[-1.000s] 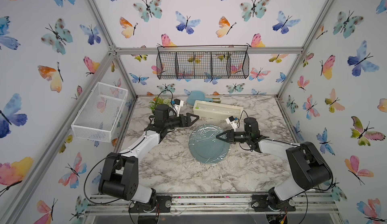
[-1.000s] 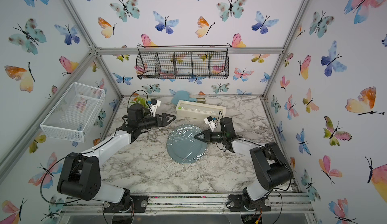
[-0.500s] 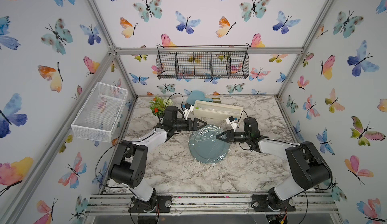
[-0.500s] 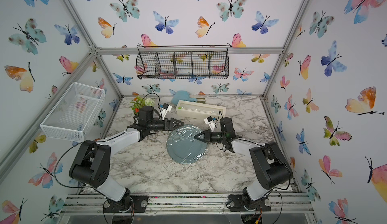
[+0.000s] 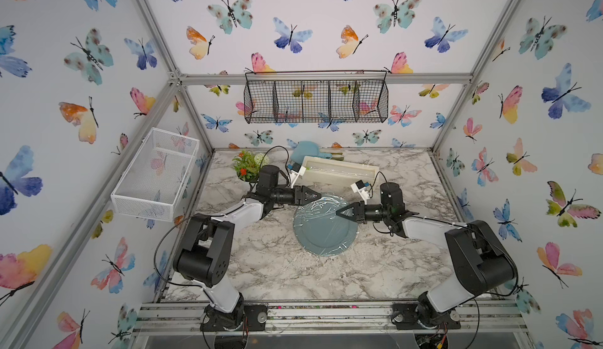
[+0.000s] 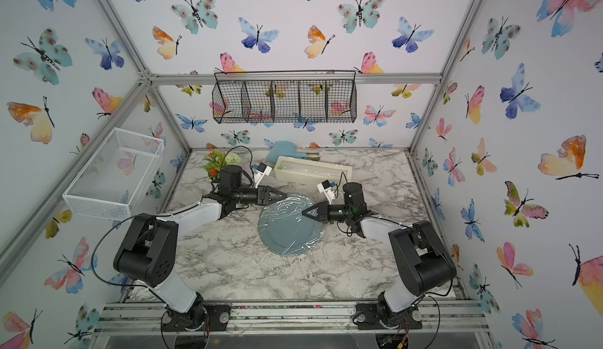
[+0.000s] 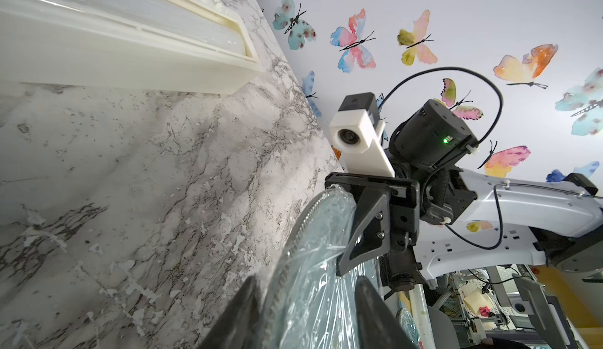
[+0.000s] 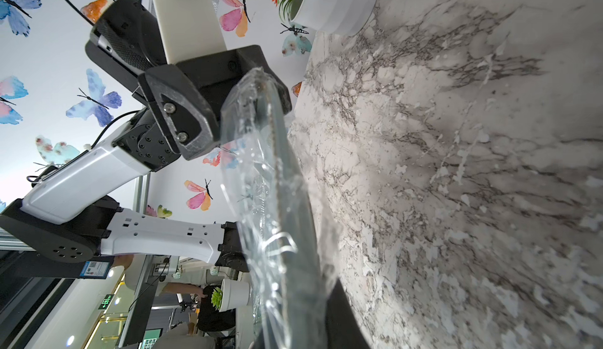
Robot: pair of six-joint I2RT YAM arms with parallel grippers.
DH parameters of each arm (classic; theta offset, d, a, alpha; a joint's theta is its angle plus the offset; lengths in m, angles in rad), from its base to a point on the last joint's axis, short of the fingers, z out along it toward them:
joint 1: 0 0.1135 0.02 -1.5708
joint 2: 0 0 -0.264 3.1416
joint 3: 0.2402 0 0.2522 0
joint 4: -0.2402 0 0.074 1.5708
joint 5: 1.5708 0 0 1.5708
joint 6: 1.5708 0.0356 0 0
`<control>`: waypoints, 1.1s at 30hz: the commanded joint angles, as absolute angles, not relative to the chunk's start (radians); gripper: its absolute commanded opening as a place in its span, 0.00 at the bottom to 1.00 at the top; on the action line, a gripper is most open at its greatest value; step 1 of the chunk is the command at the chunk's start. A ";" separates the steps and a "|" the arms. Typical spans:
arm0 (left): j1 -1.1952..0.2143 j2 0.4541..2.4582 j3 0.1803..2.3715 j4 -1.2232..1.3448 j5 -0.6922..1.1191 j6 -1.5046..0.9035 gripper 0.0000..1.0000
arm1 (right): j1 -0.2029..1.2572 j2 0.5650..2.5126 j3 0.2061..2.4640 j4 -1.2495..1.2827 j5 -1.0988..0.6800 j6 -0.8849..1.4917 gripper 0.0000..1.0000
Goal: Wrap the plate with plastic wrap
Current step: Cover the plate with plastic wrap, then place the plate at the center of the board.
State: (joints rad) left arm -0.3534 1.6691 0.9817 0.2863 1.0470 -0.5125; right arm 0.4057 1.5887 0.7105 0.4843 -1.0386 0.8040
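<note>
The right gripper (image 5: pixel 338 214) pinches the plate (image 5: pixel 321 236) at its rim; the left gripper (image 5: pixel 317 196) straddles the opposite rim, jaws partly apart, both forearms low.

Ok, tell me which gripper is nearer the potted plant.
Left. The left gripper is at the plate rim nearest the potted plant; the right gripper holds the rim's other side, farther away.

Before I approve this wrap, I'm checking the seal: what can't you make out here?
Underside of the plate: hidden by the plate itself in both top views; plastic wrap tuck unknown.
Left pincer: contact hidden by the wrapped rim, left wrist view.
Light-blue paddle dish: partly behind the wrap box in both top views.
</note>
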 commanded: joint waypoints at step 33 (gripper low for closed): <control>-0.236 1.535 0.973 0.060 0.608 -0.449 0.98 | 0.387 1.796 0.829 0.434 -0.962 0.683 0.02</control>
State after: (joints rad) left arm -0.2317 1.6215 0.9649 0.1726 0.8112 -0.5125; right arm 0.3950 1.7664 0.7769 0.4110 -0.9737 0.7109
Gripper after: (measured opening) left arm 0.983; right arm 0.146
